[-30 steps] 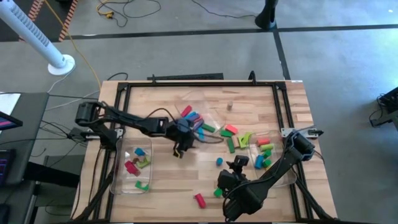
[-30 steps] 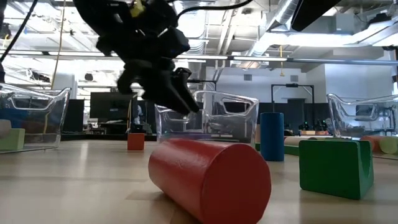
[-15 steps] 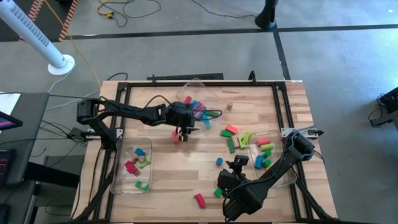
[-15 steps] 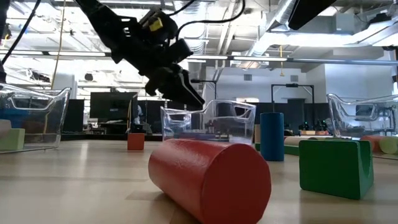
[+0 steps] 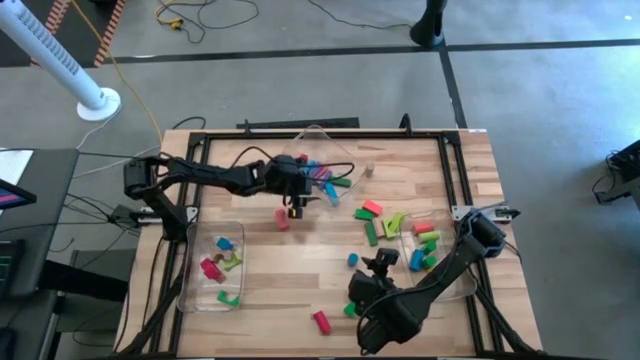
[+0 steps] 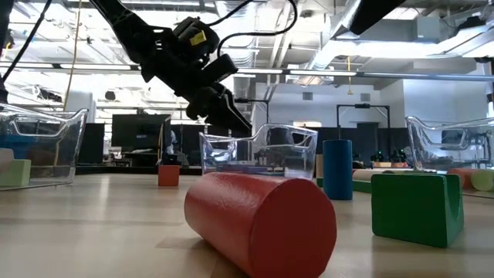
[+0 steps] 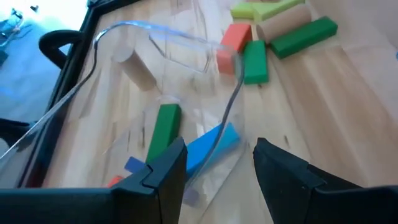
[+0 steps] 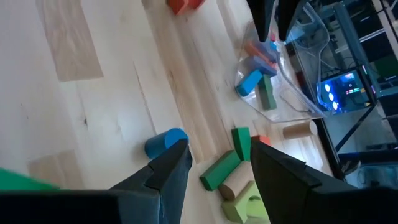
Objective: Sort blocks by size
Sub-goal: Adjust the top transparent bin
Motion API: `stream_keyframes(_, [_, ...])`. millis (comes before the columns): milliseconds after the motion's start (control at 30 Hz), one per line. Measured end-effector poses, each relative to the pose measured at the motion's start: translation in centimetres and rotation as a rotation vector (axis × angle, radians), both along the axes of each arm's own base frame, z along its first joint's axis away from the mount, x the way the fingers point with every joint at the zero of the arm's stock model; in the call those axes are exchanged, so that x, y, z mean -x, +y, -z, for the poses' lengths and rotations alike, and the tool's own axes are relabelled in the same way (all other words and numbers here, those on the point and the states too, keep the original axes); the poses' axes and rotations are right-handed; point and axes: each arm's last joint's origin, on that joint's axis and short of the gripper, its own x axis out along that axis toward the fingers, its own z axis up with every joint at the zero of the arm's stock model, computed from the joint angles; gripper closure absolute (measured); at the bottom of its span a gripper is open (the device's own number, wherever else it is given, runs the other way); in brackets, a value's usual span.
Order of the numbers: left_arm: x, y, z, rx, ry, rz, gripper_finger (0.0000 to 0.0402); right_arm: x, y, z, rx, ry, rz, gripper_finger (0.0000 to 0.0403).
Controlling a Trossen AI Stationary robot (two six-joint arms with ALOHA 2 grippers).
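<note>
Red block (image 5: pixel 282 218): lies alone on the wooden tabletop (image 5: pixel 270 290), just beside the left claw and near the middle clear bin; probably the next piece to pick
Left claw (image 5: pixel 297 207): hangs above the tabletop at the near edge of that bin; fingers (image 7: pixel 165 168) stand moderately apart with nothing between them
Middle clear bin (image 7: pixel 180 40): holds a green bar, a blue bar and a few more blocks; its thin wall shows just past the claw
Right claw (image 5: pixel 383 263): waits at the near side, fingers parted, empty; a blue cylinder (image 5: pixel 353 260) stands close in front of it
Other blocks: green, yellow and red loose pieces (image 5: pixel 385 225) sit between the middle bin and the right one; a red cylinder (image 5: pixel 321 321) lies near the front edge
Doing it well: shift clear of the bin wall before descending; centre the fingers over the red block and square them to its flat sides; close only once low enough; judge its size against the blocks already in each bin before choosing where it goes
Risk: a finger catching the bin rim would drag or tip it
</note>
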Motion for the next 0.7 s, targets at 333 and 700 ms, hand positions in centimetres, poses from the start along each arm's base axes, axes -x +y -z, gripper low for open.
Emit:
stream_keyframes(333, [1.8, 1.0, 0.5, 0.020, 0.176, -0.042, 0.0223, -0.7, -2.8, 4.8, 0.085, 0.073, 0.043, 0.0201])
stream_keyframes(700, [4.3, 0.2, -3.2, 0.013, 0.154, -0.051, 0.0223, -2.3, -5.6, 4.8, 0.193, 0.034, 0.055, 0.0224])
